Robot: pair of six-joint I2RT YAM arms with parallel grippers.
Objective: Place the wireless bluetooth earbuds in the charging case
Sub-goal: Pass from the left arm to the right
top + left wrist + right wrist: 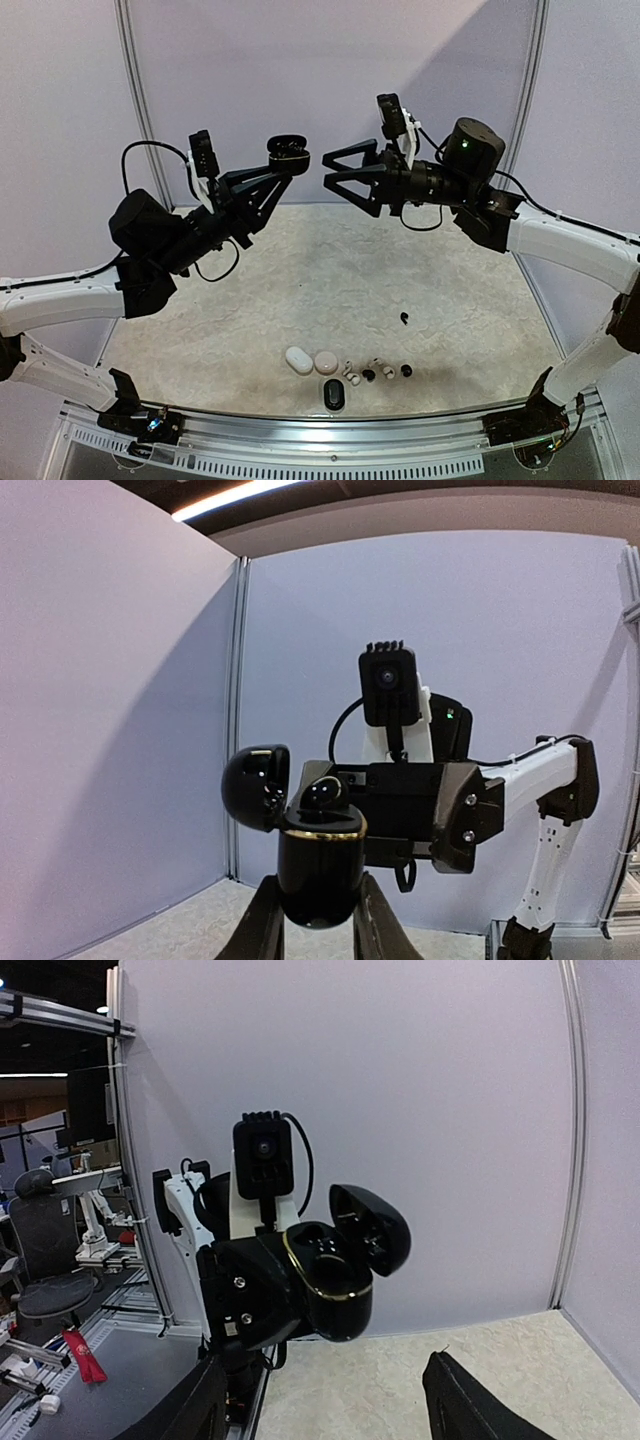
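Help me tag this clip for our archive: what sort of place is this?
Probably a partitioned robot booth in a larger hall or lab: pale wall panels around the table, and an office chair on open floor beyond them.

The light is soft and even, and it comes from above; a bright strip lamp [235, 497] shows at the top of the left wrist view. The pale walls [300, 80] look slightly violet, and a broad darker shadow lies diagonally across the back panel on the right side. The table [300, 270] is evenly lit, with only weak shadows. The black case [320, 865] is glossy and carries small white highlights. Both wrist views bend straight lines near the edges. The hall [55, 1110] beside the panel is dim.
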